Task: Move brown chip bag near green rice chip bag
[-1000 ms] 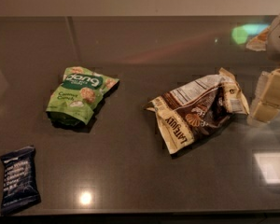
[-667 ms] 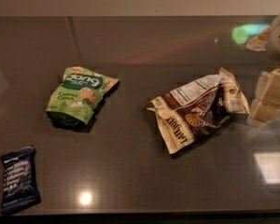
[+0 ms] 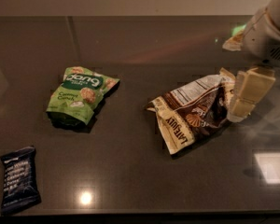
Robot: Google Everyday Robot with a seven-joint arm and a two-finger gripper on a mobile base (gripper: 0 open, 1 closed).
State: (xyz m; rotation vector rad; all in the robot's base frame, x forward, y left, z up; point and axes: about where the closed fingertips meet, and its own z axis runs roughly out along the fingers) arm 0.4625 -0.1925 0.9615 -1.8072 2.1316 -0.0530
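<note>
The brown chip bag (image 3: pixel 191 113) lies crumpled on the dark table, right of the middle, with its cream strip at the lower left and its white nutrition label on top. The green rice chip bag (image 3: pixel 79 94) lies flat on the left, well apart from the brown bag. My gripper (image 3: pixel 241 107) comes down from the upper right and stands at the brown bag's right end, covering its edge. It is open and does not grip the bag.
A small dark navy bar wrapper (image 3: pixel 19 178) lies at the front left corner. The dark glossy table (image 3: pixel 140 171) shows light reflections at the front and right. Its front edge runs along the bottom of the view.
My gripper has moved left, from just beside the brown bag's right end to over that end. The bags and the wrapper have not moved.
</note>
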